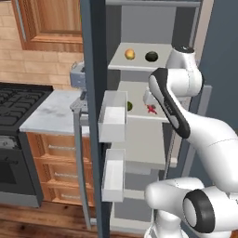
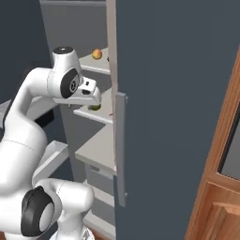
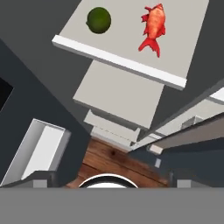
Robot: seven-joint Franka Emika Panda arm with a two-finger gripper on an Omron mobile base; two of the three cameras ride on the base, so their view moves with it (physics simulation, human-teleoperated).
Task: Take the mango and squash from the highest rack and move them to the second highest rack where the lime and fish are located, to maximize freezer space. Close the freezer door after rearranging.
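The jaws (image 2: 93,96) hover before the second shelf; I cannot tell if they're spread. Below them sit the lime (image 3: 99,20) and fish (image 3: 153,27), leaving room alongside. Farther up, mango (image 1: 130,54) and squash (image 1: 151,57) wait untouched.

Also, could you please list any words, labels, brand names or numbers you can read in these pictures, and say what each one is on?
None: no readable text anywhere.
The freezer door and its bins are plain.
The shelves holding the mango, squash, lime and fish carry no labels.
The stove and wooden cabinets show no markings.
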